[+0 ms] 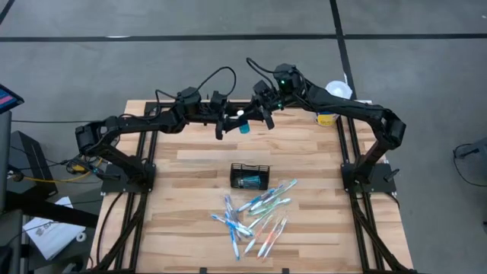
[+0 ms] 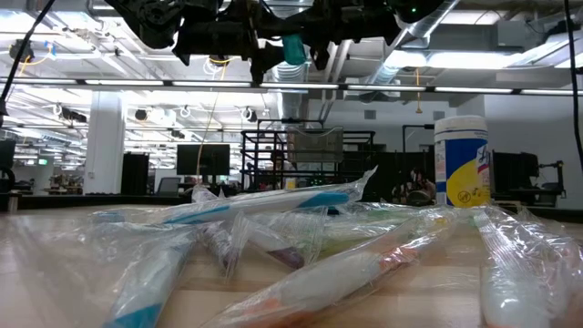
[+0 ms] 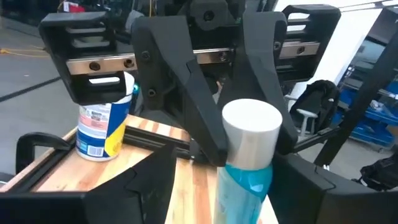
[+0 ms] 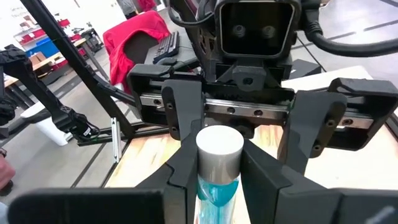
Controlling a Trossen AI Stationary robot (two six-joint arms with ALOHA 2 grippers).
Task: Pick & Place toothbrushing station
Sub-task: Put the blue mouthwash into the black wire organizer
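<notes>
The toothbrushing station, a small black wire-mesh caddy (image 1: 251, 176), stands on its base at the middle of the wooden table (image 1: 190, 228). Both arms meet above the table's far middle. Between them is a teal tube (image 1: 244, 127) with a round white cap (image 3: 252, 121), cap up. My right gripper (image 1: 256, 116) is shut on it. My left gripper (image 1: 230, 122) faces it from the table's left and is open. Its fingers (image 3: 143, 183) stand on either side of the tube's teal body (image 3: 245, 186), apart from it. My right gripper pinches the tube between its two fingers (image 4: 186, 168) at its upper end, where the white cap meets the teal body (image 4: 208, 182). The fingers come in about level from the table's right and lie across the tube. The tube is roughly upright, high above the table, its teal end (image 2: 293, 50) hanging below.
Several toothbrushes in clear wrappers (image 1: 255, 217) lie loose in front of the caddy and fill the low view (image 2: 273, 246). A white tub with a yellow and blue label (image 1: 329, 106) stands at the far right corner. Bare wood lies to the left of the caddy.
</notes>
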